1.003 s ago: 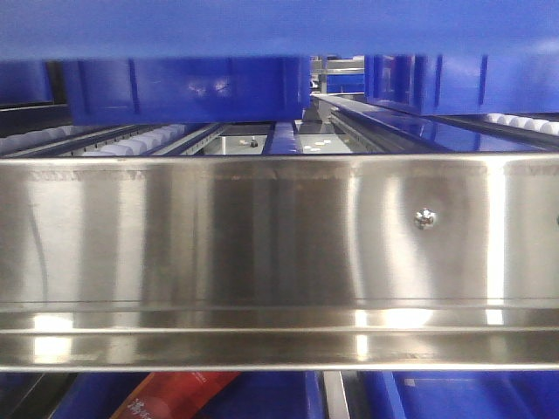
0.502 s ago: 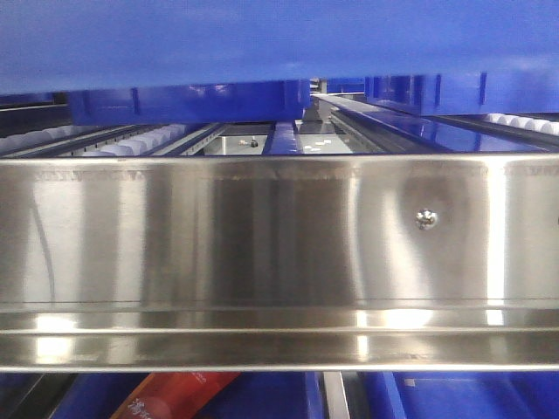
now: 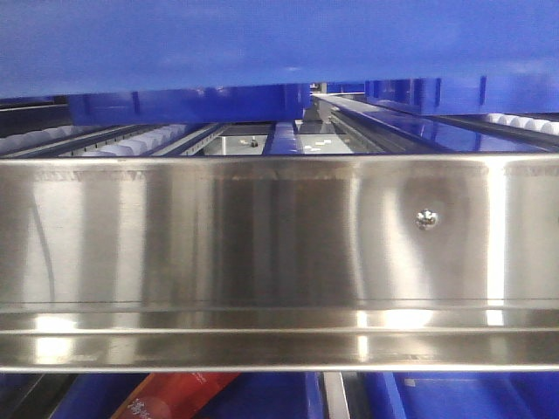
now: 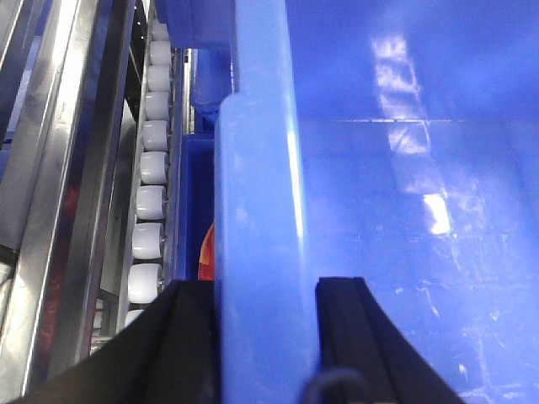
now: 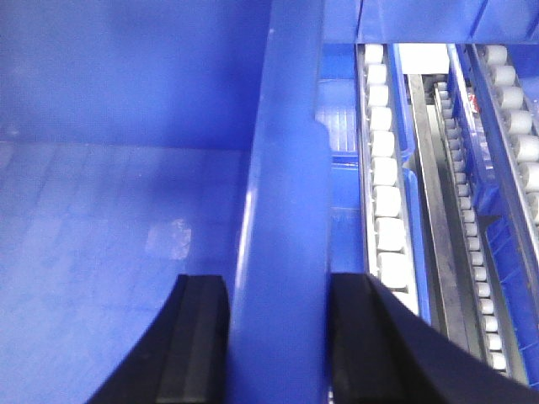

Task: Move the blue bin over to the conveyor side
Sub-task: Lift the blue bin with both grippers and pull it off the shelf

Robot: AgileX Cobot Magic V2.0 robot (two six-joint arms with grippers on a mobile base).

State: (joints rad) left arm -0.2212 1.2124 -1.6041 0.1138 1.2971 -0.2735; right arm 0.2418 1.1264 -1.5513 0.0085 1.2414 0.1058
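- Most of the front view's top is the blue bin (image 3: 279, 39). It shows above the stainless-steel rail (image 3: 279, 244), but I can't tell whether the carry to the conveyor side is done.
- That rail fills the middle of the front view and hides whatever is low behind it. No grey belt shows in any camera, so I can't tell how near the drop-off is.
- White rollers (image 4: 150, 202) run just beside the bin in both wrist views.
- Left gripper (image 4: 265, 290) is clamped on the bin's side wall, one finger inside and one outside. Right gripper (image 5: 276, 286) grips the opposite wall the same way.
- Red packet (image 3: 175, 397) is cut off at the bottom edge, no idea what it is.
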